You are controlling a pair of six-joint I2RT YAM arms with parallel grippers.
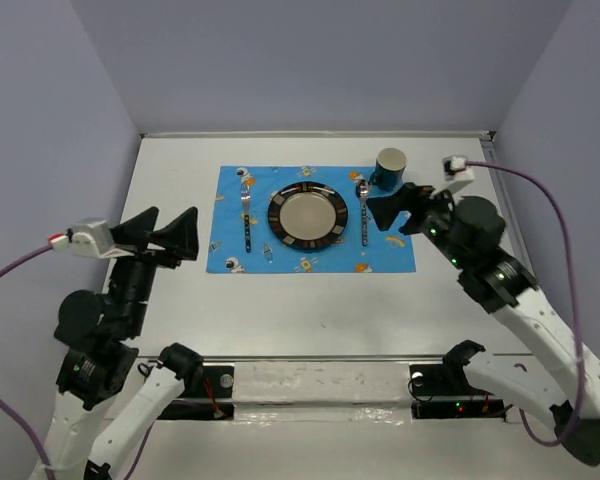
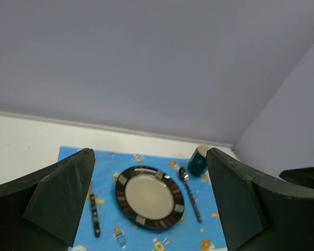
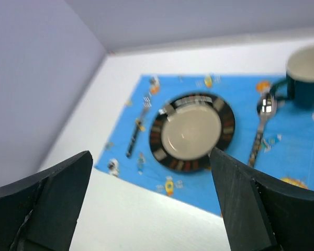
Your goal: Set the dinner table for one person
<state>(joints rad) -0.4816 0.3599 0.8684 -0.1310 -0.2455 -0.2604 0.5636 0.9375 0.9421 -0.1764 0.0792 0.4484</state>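
Left claw [image 1: 172,228] and right claw [image 1: 404,208] both spread wide, empty, raised above opposite sides of the white tabletop [image 1: 180,310].

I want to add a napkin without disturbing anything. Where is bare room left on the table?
The dinner table is bare along the near strip between the placemat and the arm bases, and left of the placemat where the left gripper hovers. Crowded: the mat's right end, with spoon, mug and right gripper.

In the left wrist view, the fork's [image 2: 95,217] upper end hides behind a finger [image 2: 57,198] of the left pincer [image 2: 149,152], and the placemat [image 2: 107,170] runs off the bottom edge. In the right wrist view, the right edge crops the mug [image 3: 306,78], and the placemat's prints are blurred.
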